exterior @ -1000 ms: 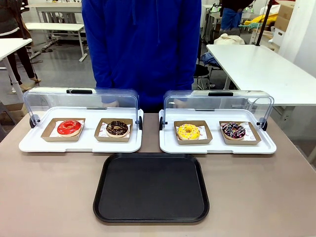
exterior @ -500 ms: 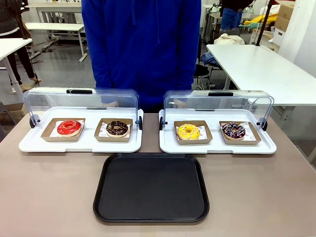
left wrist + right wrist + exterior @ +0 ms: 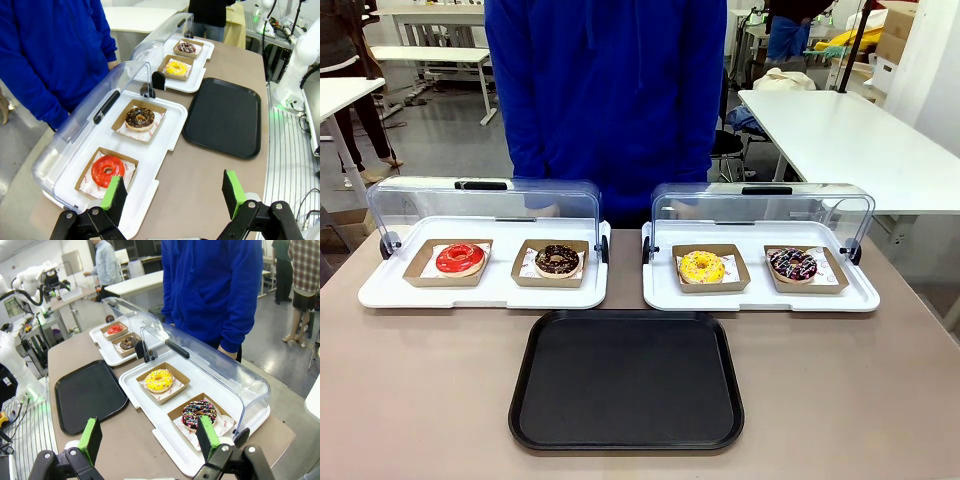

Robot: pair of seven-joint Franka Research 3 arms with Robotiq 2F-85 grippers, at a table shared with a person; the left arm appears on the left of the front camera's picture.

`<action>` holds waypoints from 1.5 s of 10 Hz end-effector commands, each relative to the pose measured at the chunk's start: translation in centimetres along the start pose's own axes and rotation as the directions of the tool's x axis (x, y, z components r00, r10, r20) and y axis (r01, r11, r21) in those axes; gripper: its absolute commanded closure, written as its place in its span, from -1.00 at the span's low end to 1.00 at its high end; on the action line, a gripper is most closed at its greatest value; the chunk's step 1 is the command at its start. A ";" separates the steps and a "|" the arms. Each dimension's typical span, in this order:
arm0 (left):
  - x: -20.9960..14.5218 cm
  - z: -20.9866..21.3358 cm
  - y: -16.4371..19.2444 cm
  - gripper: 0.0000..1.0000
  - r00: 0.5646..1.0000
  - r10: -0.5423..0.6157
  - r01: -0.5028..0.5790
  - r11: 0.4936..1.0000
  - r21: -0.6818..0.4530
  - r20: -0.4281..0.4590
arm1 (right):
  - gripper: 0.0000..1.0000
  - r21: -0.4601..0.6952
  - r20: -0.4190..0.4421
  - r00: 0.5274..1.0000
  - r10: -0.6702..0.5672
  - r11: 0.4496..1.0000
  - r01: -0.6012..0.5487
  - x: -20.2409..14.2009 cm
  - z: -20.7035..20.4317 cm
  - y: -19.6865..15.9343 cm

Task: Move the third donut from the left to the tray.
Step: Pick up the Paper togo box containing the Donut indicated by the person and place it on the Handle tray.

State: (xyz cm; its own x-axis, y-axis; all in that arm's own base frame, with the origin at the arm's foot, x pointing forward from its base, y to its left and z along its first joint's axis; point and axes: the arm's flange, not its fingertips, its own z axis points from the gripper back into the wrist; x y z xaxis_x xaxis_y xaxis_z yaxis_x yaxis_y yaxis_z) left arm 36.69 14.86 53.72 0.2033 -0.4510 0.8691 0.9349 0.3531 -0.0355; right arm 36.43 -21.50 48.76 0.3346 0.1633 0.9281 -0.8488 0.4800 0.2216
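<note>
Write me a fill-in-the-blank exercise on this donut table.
1. The yellow donut sits on the ____ white tray.
2. The leftmost donut has ____ icing.
3. The left gripper and right gripper both stand ____.
4. The person wears a ____ top.
Missing words: right; red; open; blue.

My left gripper (image 3: pixel 174 196) at bottom of frame, jaws wide apart, green pads (image 3: pixel 115 196) showing, above the brown table (image 3: pixel 200 170). Lower left: a red-iced donut (image 3: pixel 107 170) in a cardboard box on the near white tray (image 3: pixel 167 127), beside a chocolate donut (image 3: pixel 140 117), w/ the clear lid (image 3: pixel 75 130) swung open. Top centre: the yellow donut (image 3: pixel 176 68) sits boxed on a 2nd white tray (image 3: pixel 195 80), next to a dark sprinkled donut (image 3: pixel 186 47). Centre right lies the black tray (image 3: pixel 225 117). Upper left stands a person in blue top (image 3: pixel 50 50).
</note>
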 end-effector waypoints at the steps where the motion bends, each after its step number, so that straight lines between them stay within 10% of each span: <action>1: 0.1 0.0 0.1 -1.00 0.999 -0.024 0.024 1.000 -0.005 0.023 | -1.00 0.002 0.027 0.999 0.029 1.000 -0.029 0.3 0.0 -0.4; 15: 0.1 0.0 0.1 -1.00 0.999 -0.024 0.024 1.000 -0.005 0.023 | -1.00 0.002 0.027 0.999 0.029 1.000 -0.029 0.3 0.0 -0.4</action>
State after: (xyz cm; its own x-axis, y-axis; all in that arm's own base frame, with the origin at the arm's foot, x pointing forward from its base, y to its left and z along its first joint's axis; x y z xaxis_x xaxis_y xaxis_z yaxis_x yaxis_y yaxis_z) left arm 36.69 14.86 53.72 0.2033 -0.4510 0.8691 0.9349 0.3531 -0.0355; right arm 36.43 -21.50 48.76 0.3347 0.1633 0.9281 -0.8488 0.4799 0.2217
